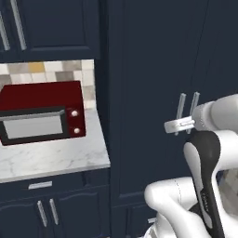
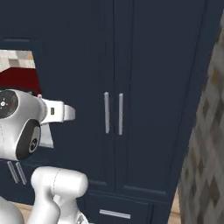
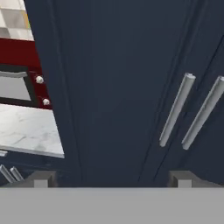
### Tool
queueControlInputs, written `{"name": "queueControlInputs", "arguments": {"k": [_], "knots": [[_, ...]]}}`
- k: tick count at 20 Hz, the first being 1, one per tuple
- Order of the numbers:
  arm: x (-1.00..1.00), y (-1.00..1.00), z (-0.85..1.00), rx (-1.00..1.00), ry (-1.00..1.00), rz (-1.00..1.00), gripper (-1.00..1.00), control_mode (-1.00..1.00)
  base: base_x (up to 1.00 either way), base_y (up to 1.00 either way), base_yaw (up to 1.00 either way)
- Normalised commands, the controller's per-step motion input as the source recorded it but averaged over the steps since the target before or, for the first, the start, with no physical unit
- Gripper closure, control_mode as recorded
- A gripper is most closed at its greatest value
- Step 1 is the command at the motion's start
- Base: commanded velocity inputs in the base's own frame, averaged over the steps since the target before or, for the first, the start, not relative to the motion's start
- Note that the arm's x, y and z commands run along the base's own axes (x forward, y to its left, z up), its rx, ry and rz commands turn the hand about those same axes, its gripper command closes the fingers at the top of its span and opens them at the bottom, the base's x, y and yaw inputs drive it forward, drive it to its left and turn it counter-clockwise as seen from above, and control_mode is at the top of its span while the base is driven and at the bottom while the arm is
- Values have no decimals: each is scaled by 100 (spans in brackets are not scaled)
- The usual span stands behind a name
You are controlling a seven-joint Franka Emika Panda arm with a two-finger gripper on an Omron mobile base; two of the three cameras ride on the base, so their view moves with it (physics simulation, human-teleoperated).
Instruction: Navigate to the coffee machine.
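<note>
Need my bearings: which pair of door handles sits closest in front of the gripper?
The long upright pair on the tall navy cabinet, straight ahead of the gripper. The short pair on the base cabinet under the counter sits lower and off to the left, beneath the microwave.

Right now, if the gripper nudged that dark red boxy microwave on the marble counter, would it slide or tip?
The dark red boxy microwave looks wide and low, so tipping seems unlikely. It sits flat on the smooth marble counter, so it would probably slide, though likely heavy.
</note>
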Motion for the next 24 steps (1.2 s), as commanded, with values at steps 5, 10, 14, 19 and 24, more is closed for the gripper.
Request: {"name": "queueControlInputs", "arguments": {"k": [5,10,14,19,24], "knots": [[0,0,0,0,0,0,-100,100,-3,100,-3],[0,0,0,0,0,0,-100,100,-33,100,-9],[0,0,0,0,0,0,-100,100,-51,100,-13],[0,0,0,0,0,0,-100,100,-43,100,-12],[0,0,0,0,0,0,-100,100,-41,100,-4]]}}
